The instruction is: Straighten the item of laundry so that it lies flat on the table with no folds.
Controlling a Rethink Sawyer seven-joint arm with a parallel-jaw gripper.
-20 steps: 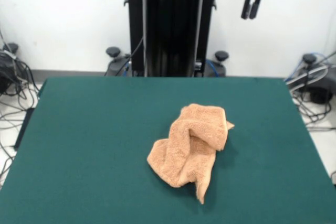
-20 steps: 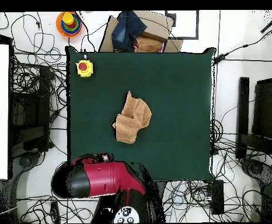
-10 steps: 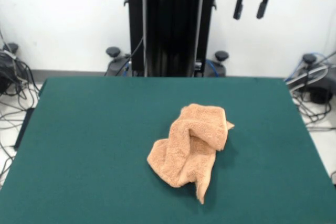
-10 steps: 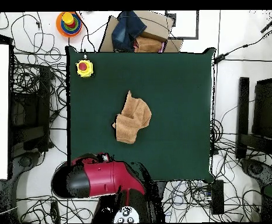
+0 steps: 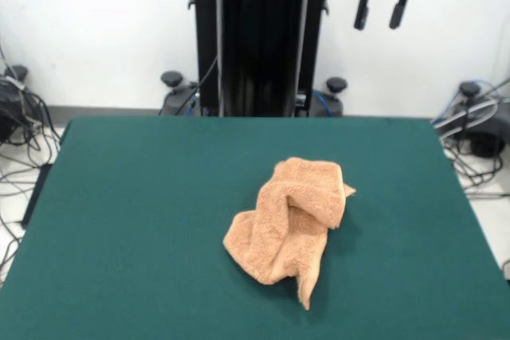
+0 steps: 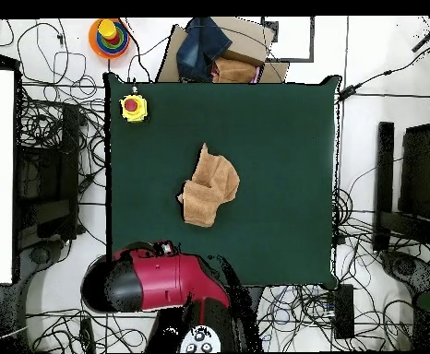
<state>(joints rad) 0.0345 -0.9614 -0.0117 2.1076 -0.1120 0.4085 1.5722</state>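
The item of laundry [image 5: 291,221], a light orange-tan terry towel, lies crumpled in a heap on the dark green table [image 5: 143,220], right of centre with a narrow corner trailing toward the near edge. From overhead the towel [image 6: 209,185] sits near the middle of the table [image 6: 283,147]. My gripper [image 5: 379,19] hangs high at the top right of the front view, far above and behind the towel, open with nothing between its two black fingers. In the overhead view the red arm [image 6: 159,281] sits at the table's bottom edge and the gripper is hidden under it.
A yellow box with a red button [image 6: 133,107] stands at the table's top left corner in the overhead view. Cardboard and dark cloth [image 6: 214,51] lie beyond the top edge, with a stacking-ring toy [image 6: 109,36] nearby. Cables cover the floor around the table.
The gripper's fingers went from close together a second ago to spread apart. The towel has not moved.
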